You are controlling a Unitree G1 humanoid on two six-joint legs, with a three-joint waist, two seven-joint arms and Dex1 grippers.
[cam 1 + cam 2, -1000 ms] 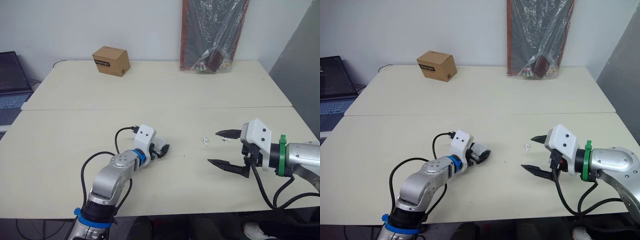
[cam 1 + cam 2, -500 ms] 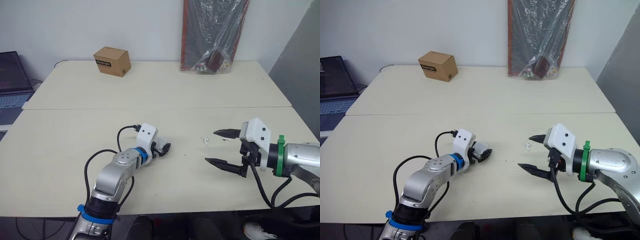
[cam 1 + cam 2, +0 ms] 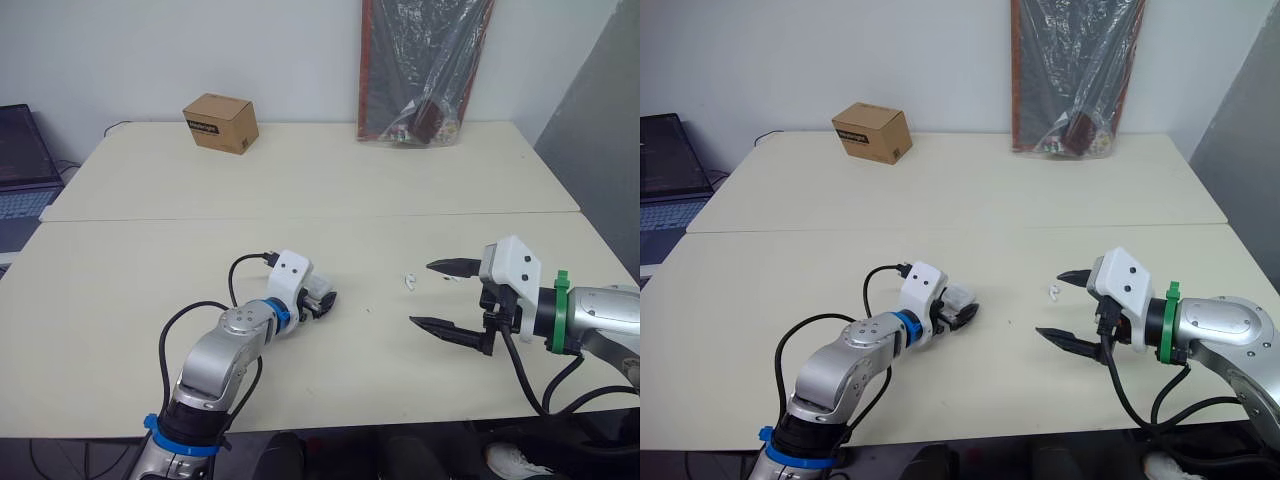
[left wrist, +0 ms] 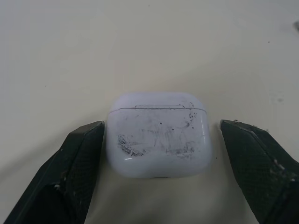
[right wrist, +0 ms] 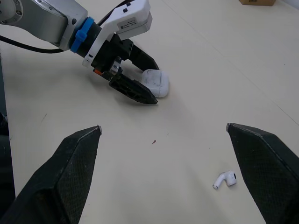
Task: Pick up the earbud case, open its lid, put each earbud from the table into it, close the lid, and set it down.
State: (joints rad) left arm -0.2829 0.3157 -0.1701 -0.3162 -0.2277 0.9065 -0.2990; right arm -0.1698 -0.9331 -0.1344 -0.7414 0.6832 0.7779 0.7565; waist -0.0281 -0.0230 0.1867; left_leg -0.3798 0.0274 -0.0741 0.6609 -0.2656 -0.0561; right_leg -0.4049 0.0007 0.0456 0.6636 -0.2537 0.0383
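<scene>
Straddling the earbud case (image 4: 159, 135), the left gripper (image 3: 322, 303) is holding its black fingers spread. One finger is sitting just beside one flank of the case and the other is standing a little apart from the opposite flank, so nothing is being pinched yet. The case is resting flat on the table (image 3: 130, 260), lid shut, its white shell scuffed with dark marks.

It is probably going to handle as a light, rigid, glossy pebble with rounded corners, apt to squirt out of a skewed pinch. The flat flanks below the lid seam are looking like the best place to grip, leaving the lid free to swing.

Further over, the right gripper (image 3: 425, 294) is hovering with its fingers wide apart, and one earbud (image 3: 409, 282) is lying on the table near them. At the far side, a cardboard box (image 3: 221, 122) is sitting near the wall.

Against the earlier pictures almost nothing is changing: both grippers are keeping their places, and the slight shift looks like the camera's.
</scene>
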